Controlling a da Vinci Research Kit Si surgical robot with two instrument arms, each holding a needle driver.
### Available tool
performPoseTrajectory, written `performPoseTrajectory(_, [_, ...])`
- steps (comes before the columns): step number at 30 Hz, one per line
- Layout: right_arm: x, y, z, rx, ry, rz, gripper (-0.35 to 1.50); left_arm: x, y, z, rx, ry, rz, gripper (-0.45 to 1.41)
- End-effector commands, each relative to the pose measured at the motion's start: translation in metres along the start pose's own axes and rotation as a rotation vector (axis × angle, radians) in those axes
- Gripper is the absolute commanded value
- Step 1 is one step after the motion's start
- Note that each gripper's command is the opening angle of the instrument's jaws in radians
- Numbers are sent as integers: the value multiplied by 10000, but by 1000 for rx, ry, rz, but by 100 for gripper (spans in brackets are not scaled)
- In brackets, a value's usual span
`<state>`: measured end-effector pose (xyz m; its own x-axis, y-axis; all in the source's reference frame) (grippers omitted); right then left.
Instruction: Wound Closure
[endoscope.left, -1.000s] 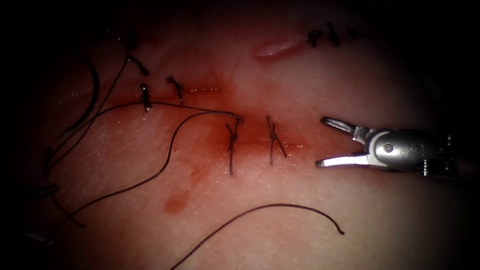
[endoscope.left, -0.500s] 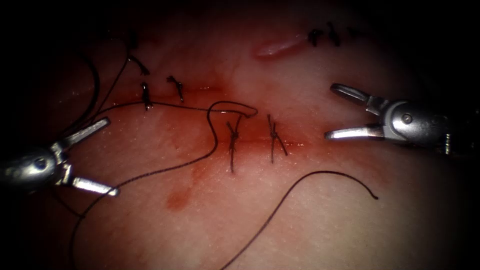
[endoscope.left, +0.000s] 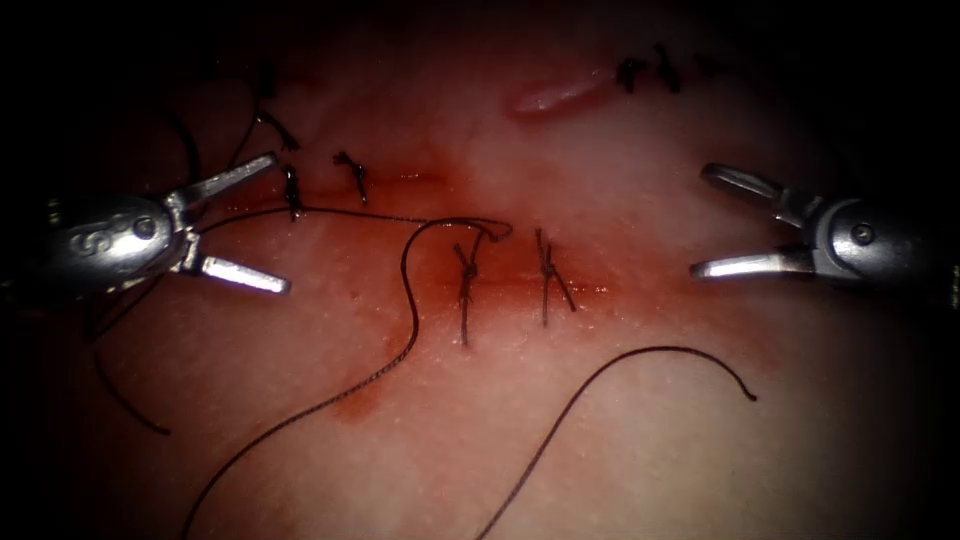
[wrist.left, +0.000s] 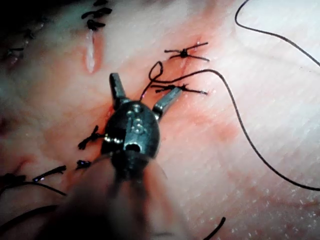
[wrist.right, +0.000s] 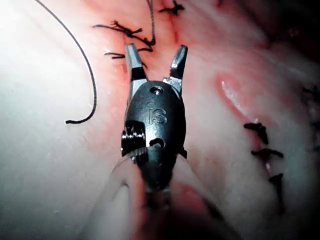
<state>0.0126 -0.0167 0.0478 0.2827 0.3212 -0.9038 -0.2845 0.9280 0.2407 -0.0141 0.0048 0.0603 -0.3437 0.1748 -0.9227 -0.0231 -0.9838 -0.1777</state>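
On either side of the stitched cut, the left claw (endoscope.left: 260, 222) and the right claw (endoscope.left: 715, 222) are hovering wide open and gripping nothing, while loose thread (endoscope.left: 405, 300) is lying across the tissue (endoscope.left: 620, 440) between them, looping beside a knotted stitch (endoscope.left: 466, 270).

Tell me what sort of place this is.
Likely a surgical suturing practice bench: tissue with a cut closed by knotted stitches, loose thread, and two open, empty end effectors, left and right.
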Motion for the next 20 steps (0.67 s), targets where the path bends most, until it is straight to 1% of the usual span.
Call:
performPoseTrajectory(1, [1,1,11,-2,7,0,118,-2,-3,8,0,1,3,81])
performPoseTrajectory(8, [3,-2,12,-1,1,-1,119,-2,0,11,-18,22,15,81])
performPoseTrajectory(20, [3,-3,13,1,-4,-2,119,-1,3,14,-31,36,-6,81])
